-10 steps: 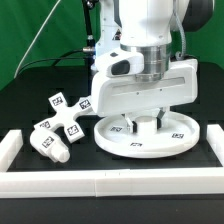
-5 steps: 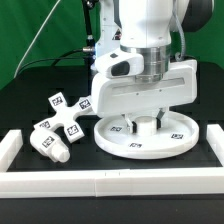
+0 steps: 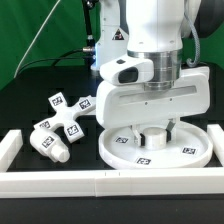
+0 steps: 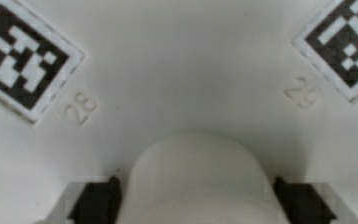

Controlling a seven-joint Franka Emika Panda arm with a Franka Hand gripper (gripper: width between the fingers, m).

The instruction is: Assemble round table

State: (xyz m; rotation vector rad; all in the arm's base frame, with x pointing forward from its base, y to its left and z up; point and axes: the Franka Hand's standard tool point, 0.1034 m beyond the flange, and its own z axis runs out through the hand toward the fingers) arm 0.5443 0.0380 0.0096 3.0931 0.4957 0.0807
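The disc [image 3: 116,150] has just slid across the desk [image 3: 40,85] toward the exterior view's right, and the pincer [image 3: 153,132] went with it. It now lies flat directly beneath the pincer, closer to the rail [image 3: 110,181] than half a second ago. You can take that as a sign the grip is good: the pincer is half closed on the hub [image 3: 153,139], with a pad [image 4: 96,200] pressed to each side of it in the wrist view. My guess is you are seating the disc against the rail corner before adding parts. The base [image 3: 66,109] and leg [image 3: 50,148] have not moved and lie well off to the pincer's side, at the exterior view's left. For writing, there are only the square tags [image 4: 25,55], each with a faint two-digit number beside it, perhaps 28 and 23, too blurred to be sure.
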